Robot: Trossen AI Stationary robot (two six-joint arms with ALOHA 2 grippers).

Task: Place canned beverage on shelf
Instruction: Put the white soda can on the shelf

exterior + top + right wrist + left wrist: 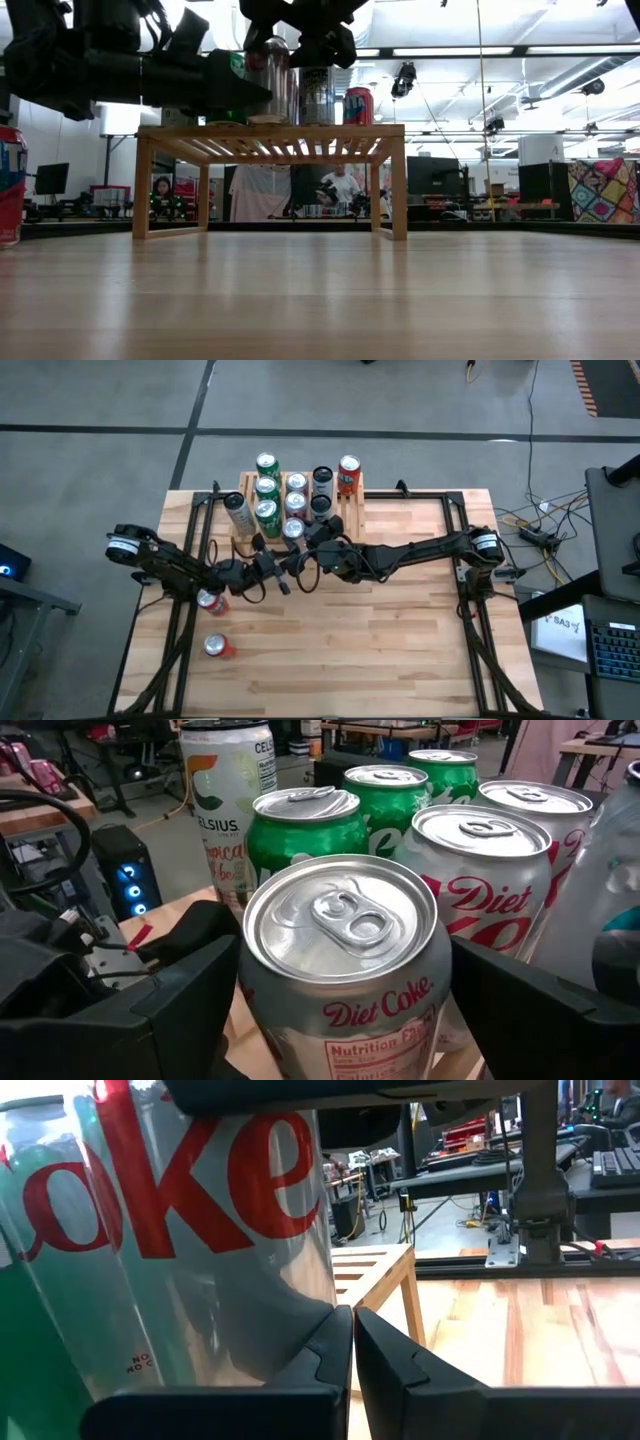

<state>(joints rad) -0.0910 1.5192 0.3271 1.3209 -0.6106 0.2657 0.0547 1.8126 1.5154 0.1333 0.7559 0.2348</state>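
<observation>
- Your right gripper [340,1010] stands wide around the Diet Coke can [345,960], which sits upright at the front edge of the shelf [270,132]; the fingers are against its wall.
- Your left gripper [353,1370] is pinched shut, empty, just beside that can.
- Expect a smooth, rigid, easily dented cylinder; grip mid-body.
- Neighbouring cans [480,870] crowd behind; open room lies toward the tabletop [380,650].
</observation>
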